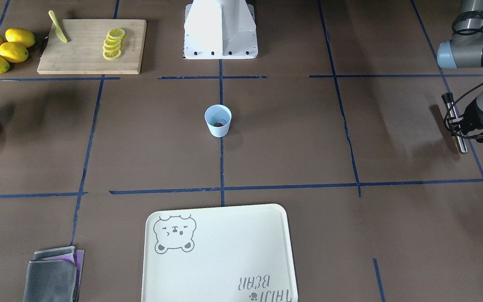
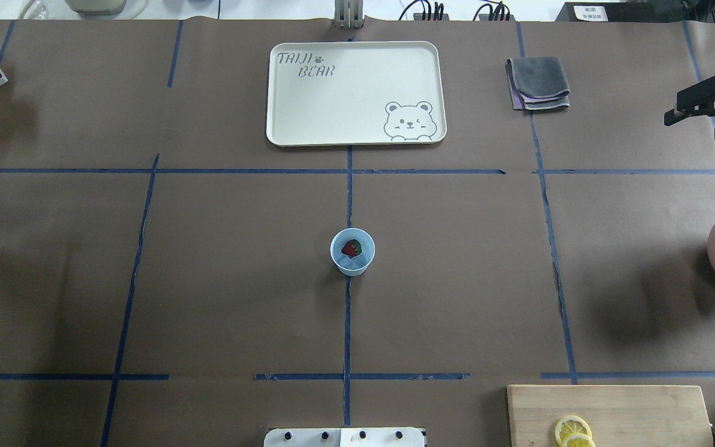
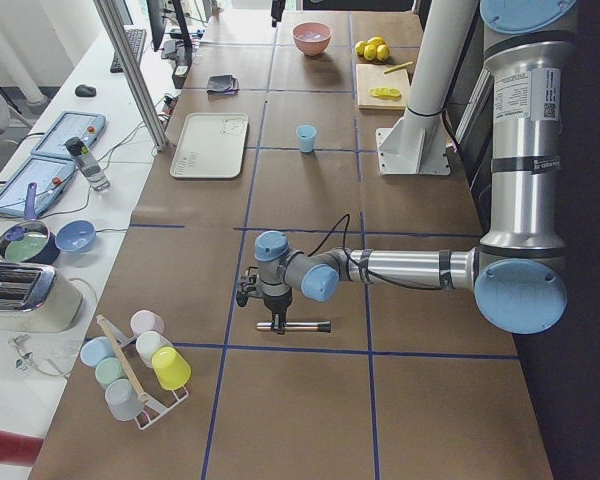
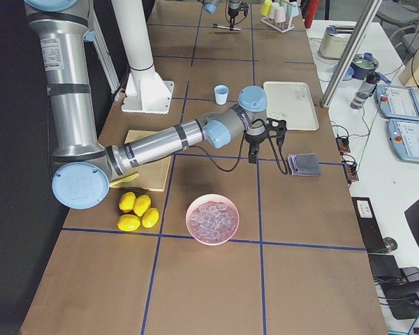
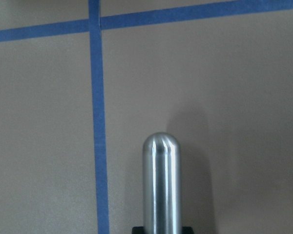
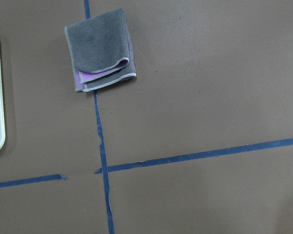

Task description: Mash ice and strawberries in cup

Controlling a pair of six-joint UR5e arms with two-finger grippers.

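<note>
Cup [image 2: 352,251] sits mid-surface, strawberry [image 2: 350,248] and ice [image 2: 350,266] inside looking unmashed, so I'm pre-mash: left hand [image 1: 459,126] clamps the steel muddler [image 1: 461,144] near the left edge, right hand [image 2: 696,121] spread empty toward the far-right corner; next, open left hand, leave muddler on table.

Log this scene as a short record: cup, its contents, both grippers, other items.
cup: light blue, upright, at centre of table, no gripper near
contents: one strawberry, pale ice
left gripper: shut on metal muddler, far from cup
right gripper: open, empty, above table near folded grey cloth
pink bowl: holds spare ice chunks
cutting board: lemon slices, green knife; four whole lemons beside it
tray: cream, bear print, beyond cup
</note>
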